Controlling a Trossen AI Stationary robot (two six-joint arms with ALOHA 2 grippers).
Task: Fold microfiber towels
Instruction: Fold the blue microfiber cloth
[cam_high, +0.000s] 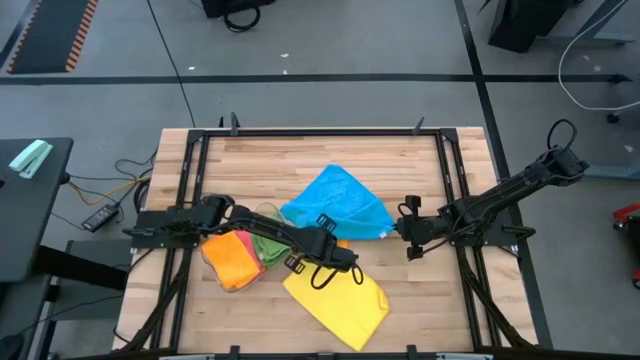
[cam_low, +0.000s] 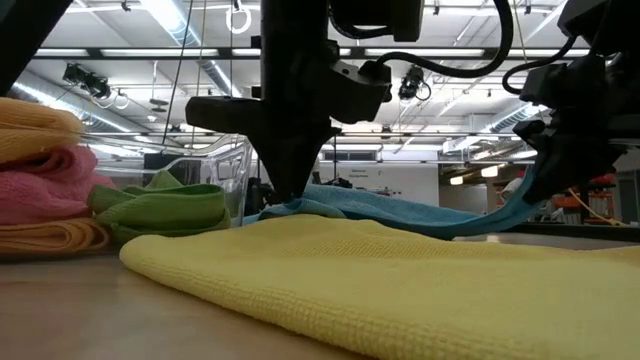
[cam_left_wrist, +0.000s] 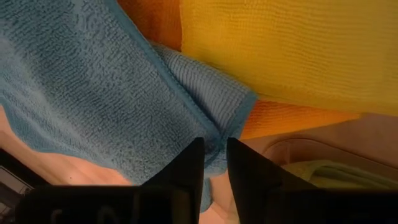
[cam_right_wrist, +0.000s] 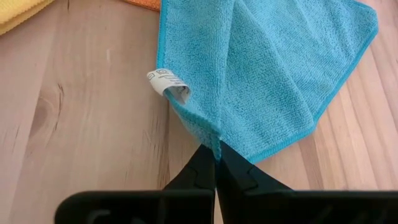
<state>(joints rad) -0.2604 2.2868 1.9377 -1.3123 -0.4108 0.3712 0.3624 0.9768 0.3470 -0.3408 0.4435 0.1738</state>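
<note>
Mid-fold on the blue towel (cam_high: 335, 203), by the look of it — both arms committed to its near edge, at two separate corners. Right gripper (cam_right_wrist: 216, 163) pinched fully shut on one corner of the blue cloth, on the side away from the yellow towel (cam_high: 337, 298), with a small white label (cam_right_wrist: 166, 81) curling off the hem just beside the pinch. Left gripper (cam_left_wrist: 213, 163) down at the other corner, where blue meets yellow; fingers nearly together with a tuck of blue hem between them, though whether squeezed tight or only straddling cannot be told from the wrist view. Next move, as a judgement: confirm a firm left hold, then raise both corners together and carry them across the cloth to meet the far edge, keeping the pull even so the blue does not drag the yellow along. Blue towel itself lying rumpled, not flat — roughly a fan shape, already doubled over in a diagonal crease, bright border stitching showing along the edges, fine looped pile. Spread on the butcher-block table (cam_high: 260, 165) just beyond the yellow towel, its near corner overlapping an orange one. Beside the yellow towel, toward the left arm's base, a soft pile of orange, pink and green cloths (cam_high: 240, 255).
</note>
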